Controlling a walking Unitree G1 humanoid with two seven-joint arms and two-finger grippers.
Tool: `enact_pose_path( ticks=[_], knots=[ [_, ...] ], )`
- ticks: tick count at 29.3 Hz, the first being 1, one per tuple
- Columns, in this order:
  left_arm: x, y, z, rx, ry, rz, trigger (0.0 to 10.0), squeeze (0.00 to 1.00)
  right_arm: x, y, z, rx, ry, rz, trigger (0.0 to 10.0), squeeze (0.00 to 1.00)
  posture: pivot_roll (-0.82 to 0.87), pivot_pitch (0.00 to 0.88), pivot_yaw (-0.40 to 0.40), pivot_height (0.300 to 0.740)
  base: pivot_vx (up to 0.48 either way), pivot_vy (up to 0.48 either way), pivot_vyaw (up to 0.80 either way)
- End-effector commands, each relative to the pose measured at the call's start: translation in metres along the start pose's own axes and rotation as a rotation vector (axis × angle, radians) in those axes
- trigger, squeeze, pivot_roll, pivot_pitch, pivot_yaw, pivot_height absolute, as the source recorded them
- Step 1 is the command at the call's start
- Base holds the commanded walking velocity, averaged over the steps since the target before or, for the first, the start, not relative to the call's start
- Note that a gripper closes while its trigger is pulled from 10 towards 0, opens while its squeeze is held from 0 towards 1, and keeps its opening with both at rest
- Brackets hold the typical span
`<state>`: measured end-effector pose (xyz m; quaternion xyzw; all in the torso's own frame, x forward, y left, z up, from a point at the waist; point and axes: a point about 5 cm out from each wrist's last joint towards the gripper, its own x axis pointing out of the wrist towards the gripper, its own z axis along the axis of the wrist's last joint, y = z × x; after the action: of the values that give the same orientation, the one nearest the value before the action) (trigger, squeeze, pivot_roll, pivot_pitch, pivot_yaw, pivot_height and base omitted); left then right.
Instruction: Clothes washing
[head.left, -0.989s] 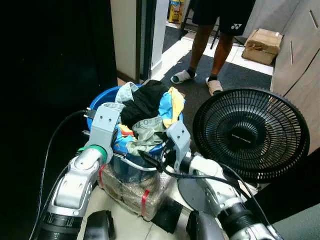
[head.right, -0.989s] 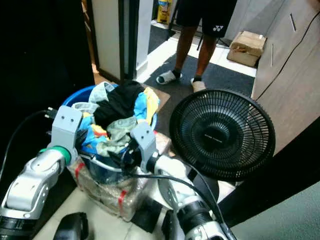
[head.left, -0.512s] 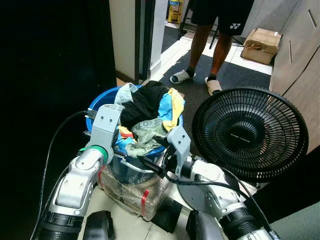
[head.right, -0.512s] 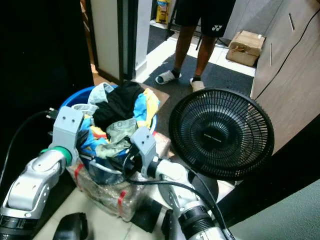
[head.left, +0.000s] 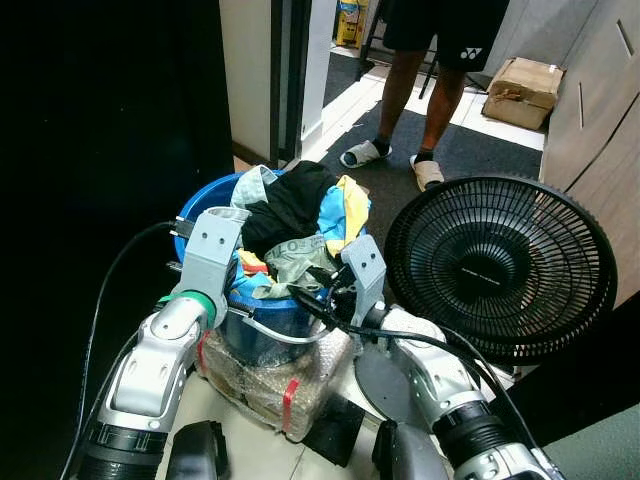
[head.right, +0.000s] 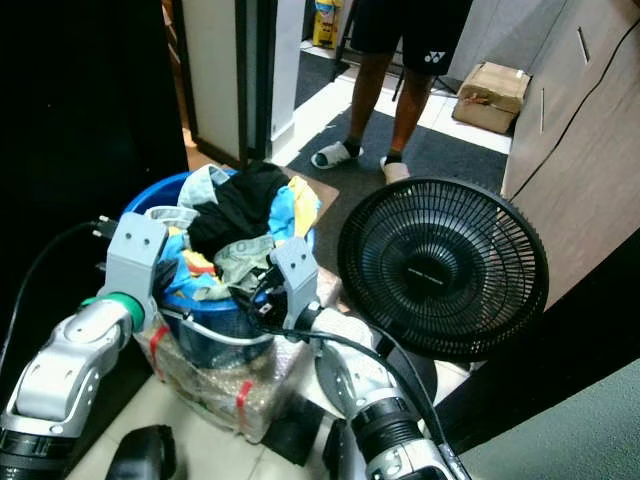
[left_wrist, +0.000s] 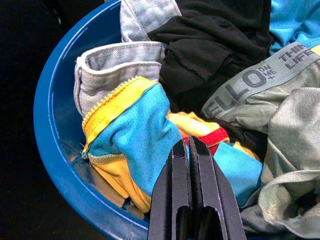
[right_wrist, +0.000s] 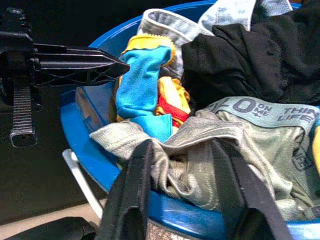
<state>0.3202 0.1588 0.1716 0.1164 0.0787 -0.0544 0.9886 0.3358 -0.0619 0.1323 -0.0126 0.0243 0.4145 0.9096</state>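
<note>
Head views: a blue basin (head.left: 196, 212) heaped with clothes (head.left: 296, 225) sits on a bubble-wrapped bundle (head.left: 270, 382) on the floor. The left gripper (head.left: 238, 275) reaches the basin's near-left rim, its fingertips on top of the cloth; the right gripper (head.left: 322, 296) is at the near-right rim, also over the cloth. A white handle (head.left: 280, 335) loops below the rim between the two arms. Just right of the right arm stands a black fan (head.left: 500, 265). Beyond the basin a person's legs (head.left: 420, 95) in slippers are cut off above the shorts, with a cardboard box (head.left: 528, 90) further right. The room to the left of the left arm is too dark to read.

Left wrist view: the left gripper's fingers (left_wrist: 180, 192) lie pressed together with nothing between them, tips against a blue-and-yellow garment (left_wrist: 134, 137). A black garment (left_wrist: 205, 52) and a grey-green one with a lettered band (left_wrist: 255, 82) lie beyond.

Right wrist view: the right gripper's fingers (right_wrist: 131, 192) are spread wide, straddling the grey-green garment at the rim; actual grip cannot be confirmed. The left gripper's closed tips point in over the left rim.
</note>
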Motion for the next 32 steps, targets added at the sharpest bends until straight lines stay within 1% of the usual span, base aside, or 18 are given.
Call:
enact_pose_path(
  ticks=[1, 13, 15, 16, 18, 19, 20, 21, 22, 23, 24, 25, 26, 28, 29, 30, 31, 32],
  knots=[
    [-0.001, -0.002, -0.004, -0.001, 0.013, -0.004, 10.0, 0.00, -0.007, 0.002, -0.024, 0.069, 0.092, -0.015, 0.0, 0.00, 0.19, 0.090, -0.042, 0.526, 0.000, 0.000, 0.00],
    [0.000, -0.002, -0.004, -0.003, 0.014, -0.005, 10.0, 0.00, -0.007, -0.004, -0.021, 0.079, 0.064, -0.061, 0.0, 0.00, 0.19, 0.092, -0.035, 0.526, 0.000, 0.000, 0.00],
    [0.000, -0.002, -0.004, -0.003, 0.015, -0.005, 10.0, 0.00, -0.007, -0.005, -0.018, 0.072, 0.044, -0.075, 0.0, 0.00, 0.19, 0.092, -0.033, 0.526, 0.000, 0.000, 0.00],
    [0.000, -0.002, -0.003, -0.004, 0.015, -0.004, 10.0, 0.00, -0.007, -0.006, -0.012, 0.056, -0.002, -0.097, 0.0, 0.00, 0.19, 0.093, -0.032, 0.526, 0.000, 0.000, 0.00],
    [0.000, -0.002, -0.003, -0.004, 0.015, -0.004, 10.0, 0.00, -0.007, -0.006, -0.012, 0.056, -0.002, -0.097, 0.0, 0.00, 0.19, 0.093, -0.032, 0.526, 0.000, 0.000, 0.00],
    [0.000, -0.001, -0.003, -0.004, 0.015, -0.004, 10.0, 0.00, -0.007, -0.006, -0.002, 0.028, -0.074, -0.118, 0.0, 0.00, 0.19, 0.094, -0.032, 0.526, 0.000, 0.000, 0.00],
    [0.000, -0.001, -0.003, -0.004, 0.015, -0.004, 10.0, 0.00, -0.007, -0.007, 0.011, 0.019, -0.161, -0.140, 0.0, 0.00, 0.19, 0.094, -0.032, 0.526, 0.000, 0.000, 0.00],
    [0.000, -0.001, -0.003, -0.004, 0.015, -0.004, 10.0, 0.00, -0.007, -0.007, 0.011, 0.019, -0.161, -0.140, 0.0, 0.00, 0.19, 0.094, -0.032, 0.526, 0.000, 0.000, 0.00],
    [0.000, -0.002, -0.003, -0.005, 0.014, -0.003, 10.0, 0.00, -0.009, -0.008, 0.028, 0.003, -0.260, -0.169, 0.0, 0.00, 0.19, 0.095, -0.031, 0.526, 0.000, 0.000, 0.00],
    [0.000, -0.002, -0.003, -0.005, 0.014, -0.003, 10.0, 0.00, -0.009, -0.008, 0.028, 0.003, -0.260, -0.169, 0.0, 0.00, 0.19, 0.095, -0.031, 0.526, 0.000, 0.000, 0.00],
    [0.000, -0.001, -0.003, -0.006, 0.014, -0.003, 10.0, 0.00, -0.013, -0.009, 0.049, -0.026, -0.360, -0.199, 0.0, 0.00, 0.19, 0.095, -0.029, 0.526, 0.000, 0.000, 0.00],
    [0.000, -0.001, -0.003, -0.006, 0.014, -0.003, 10.0, 0.00, -0.013, -0.009, 0.049, -0.026, -0.360, -0.199, 0.0, 0.00, 0.19, 0.095, -0.029, 0.526, 0.000, 0.000, 0.00],
    [0.000, -0.002, -0.003, -0.006, 0.011, -0.004, 10.0, 0.00, -0.018, -0.010, 0.078, -0.079, -0.467, -0.235, 0.0, 0.00, 0.19, 0.095, -0.027, 0.526, 0.000, 0.000, 0.00],
    [0.000, -0.002, -0.002, -0.010, 0.006, -0.007, 10.0, 0.00, -0.031, -0.010, 0.124, -0.168, -0.621, -0.283, 0.0, 0.00, 0.18, 0.094, -0.026, 0.526, 0.000, 0.000, 0.00],
    [0.000, -0.002, -0.002, -0.010, 0.006, -0.007, 10.0, 0.00, -0.031, -0.010, 0.124, -0.168, -0.621, -0.283, 0.0, 0.00, 0.18, 0.094, -0.026, 0.526, 0.000, 0.000, 0.00],
    [0.000, -0.002, -0.001, -0.014, 0.003, -0.008, 10.0, 0.00, -0.037, -0.010, 0.142, -0.215, -0.674, -0.313, 10.0, 0.00, 0.18, 0.093, -0.024, 0.526, 0.000, 0.000, 0.00],
    [0.000, -0.003, 0.000, -0.016, 0.001, -0.010, 10.0, 0.00, -0.043, -0.010, 0.155, -0.246, -0.708, -0.331, 10.0, 0.00, 0.18, 0.093, -0.024, 0.526, 0.000, 0.000, 0.00],
    [0.001, -0.003, 0.000, -0.017, -0.001, -0.011, 10.0, 0.00, -0.047, -0.011, 0.162, -0.266, -0.726, -0.343, 10.0, 0.00, 0.17, 0.088, -0.021, 0.526, 0.000, 0.000, 0.00]
  ],
)
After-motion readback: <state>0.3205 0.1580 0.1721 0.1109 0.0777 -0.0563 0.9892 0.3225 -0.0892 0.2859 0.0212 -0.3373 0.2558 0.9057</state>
